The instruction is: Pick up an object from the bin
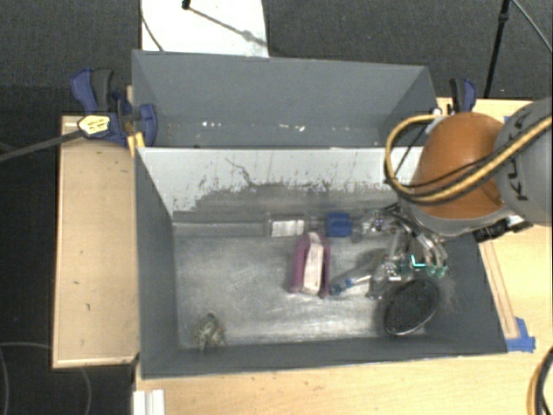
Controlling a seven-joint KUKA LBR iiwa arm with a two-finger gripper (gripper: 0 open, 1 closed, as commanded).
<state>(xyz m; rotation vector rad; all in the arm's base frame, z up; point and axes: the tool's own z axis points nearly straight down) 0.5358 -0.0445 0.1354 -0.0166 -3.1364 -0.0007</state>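
My gripper [399, 256] hangs low at the right side of the bin, under the orange wrist cover. Just below it lies a black oval object [409, 308] on the bin floor near the front right corner. A small blue and silver piece [344, 282] lies just to the gripper's left, touching or almost touching it. Further left, a purple and pink packet [308, 264] lies in the middle of the floor.
A clear tube-like thing [287, 227] and a blue cap-like block [339, 225] lie against the back wall. A small grey-green lump [207, 330] sits at the front left corner. The arm and its cables cover the bin's right wall.
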